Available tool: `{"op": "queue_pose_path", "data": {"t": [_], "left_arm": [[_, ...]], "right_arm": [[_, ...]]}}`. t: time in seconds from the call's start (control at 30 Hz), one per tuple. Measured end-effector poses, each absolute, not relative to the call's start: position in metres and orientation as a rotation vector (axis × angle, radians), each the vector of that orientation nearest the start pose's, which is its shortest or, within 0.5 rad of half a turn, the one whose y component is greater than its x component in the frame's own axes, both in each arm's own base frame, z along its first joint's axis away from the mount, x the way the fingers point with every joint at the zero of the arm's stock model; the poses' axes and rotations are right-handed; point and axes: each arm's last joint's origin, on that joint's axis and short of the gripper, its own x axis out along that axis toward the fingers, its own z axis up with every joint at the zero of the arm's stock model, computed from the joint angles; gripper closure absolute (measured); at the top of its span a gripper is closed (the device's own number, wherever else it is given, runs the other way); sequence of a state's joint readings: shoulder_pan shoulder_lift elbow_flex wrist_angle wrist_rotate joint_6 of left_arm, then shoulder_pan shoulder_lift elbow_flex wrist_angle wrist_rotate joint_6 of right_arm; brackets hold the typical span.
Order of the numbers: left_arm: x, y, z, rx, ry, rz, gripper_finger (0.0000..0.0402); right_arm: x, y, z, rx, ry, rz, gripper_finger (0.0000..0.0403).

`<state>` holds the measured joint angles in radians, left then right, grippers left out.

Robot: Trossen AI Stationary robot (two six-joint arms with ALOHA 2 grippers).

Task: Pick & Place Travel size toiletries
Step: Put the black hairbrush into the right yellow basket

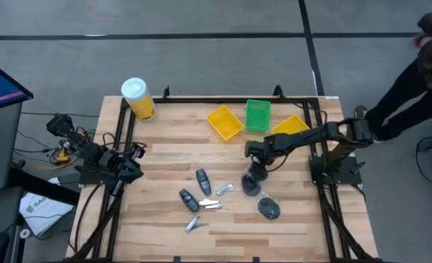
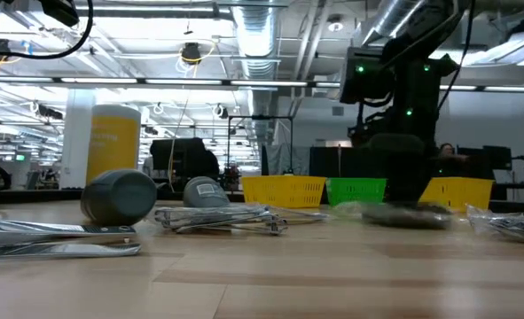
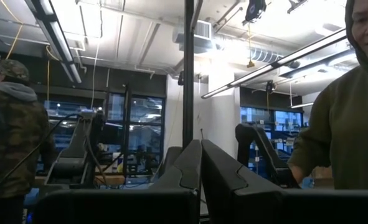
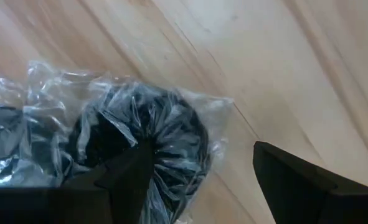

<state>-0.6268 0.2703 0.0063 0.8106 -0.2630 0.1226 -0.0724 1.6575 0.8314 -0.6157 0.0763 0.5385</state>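
Your wooden counter (image 1: pixel 289 226) sits on a grey floor, with a person (image 1: pixel 413 80) standing off its right far corner and a yellow canister (image 1: pixel 138 98) with a white lid at its left far corner. Along the far edge you have two yellow trays (image 1: pixel 224 122) (image 1: pixel 292 126) with a green tray (image 1: pixel 257 115) between them; from above, none of the three shows anything inside. The toiletries lie in the middle: two dark oblong pieces (image 1: pixel 202 180) (image 1: pixel 188 199), silver clippers (image 1: pixel 224 189) (image 1: pixel 210 204) (image 1: pixel 194 224), and a dark disc in a clear bag (image 1: pixel 269 209) nearer the front right. The right tool (image 1: pixel 254 175) is down over a second bagged disc (image 4: pixel 140 140); your right wrist view shows the crinkled plastic and the dark round piece, lying between the parted fingers (image 4: pixel 302 180), one finger over the bag, the other on bare wood, nothing clamped. The low view adds the clippers (image 2: pixel 222 218) side-on and one oblong piece (image 2: pixel 120 196) standing out. The left tool (image 3: pixel 200 180) waits just inside the counter's left edge, fingers pressed together and empty, facing the room and two people (image 3: pixel 9 137) (image 3: pixel 342 118)
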Motion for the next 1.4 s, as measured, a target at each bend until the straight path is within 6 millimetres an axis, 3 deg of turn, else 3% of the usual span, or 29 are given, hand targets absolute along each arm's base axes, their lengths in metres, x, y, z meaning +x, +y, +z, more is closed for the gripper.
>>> {"op": "queue_pose_path", "data": {"t": [0.2, 0.5, 0.63, 1.1, 1.4], "left_arm": [[0.085, -0.052, 0.218, -0.118, -0.517, -0.324, 0.0402], [0.085, -0.052, 0.218, -0.119, -0.517, -0.324, 0.0402], [0.085, -0.052, 0.218, -0.118, -0.517, -0.324, 0.0402], [0.085, -0.052, 0.218, -0.118, -0.517, -0.324, 0.0402], [0.085, -0.052, 0.218, -0.119, -0.518, -0.324, 0.0402]], "right_arm": [[0.27, -0.02, 0.123, 0.442, 1.368, -0.496, 0.0163], [0.266, -0.022, 0.129, 0.461, 1.356, -0.504, 0.0302], [0.265, -0.026, 0.133, 0.465, 1.34, -0.517, 0.0344], [0.258, -0.031, 0.153, 0.483, 1.28, -0.525, 0.0397], [0.244, -0.038, 0.178, 0.514, 1.228, -0.542, 0.0401]]}}
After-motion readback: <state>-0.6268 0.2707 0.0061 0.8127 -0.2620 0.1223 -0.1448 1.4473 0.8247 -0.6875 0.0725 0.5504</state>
